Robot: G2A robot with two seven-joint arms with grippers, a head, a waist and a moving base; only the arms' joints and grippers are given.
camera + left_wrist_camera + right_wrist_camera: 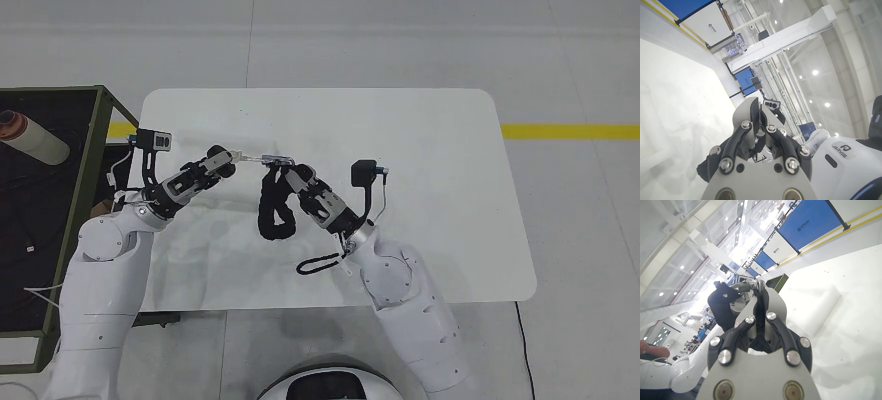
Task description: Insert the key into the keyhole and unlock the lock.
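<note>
Left jaws tight on key (250, 157), tip at lock (758, 284) in closed right jaws.

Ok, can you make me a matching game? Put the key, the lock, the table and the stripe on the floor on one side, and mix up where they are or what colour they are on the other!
Things:
1. key
2. lock
3. table
4. floor stripe

Place or colour:
A. white
B. held in the right gripper
C. yellow
D. held in the left gripper

Pairs: 1-D, 2-B, 3-A, 4-C.
</note>
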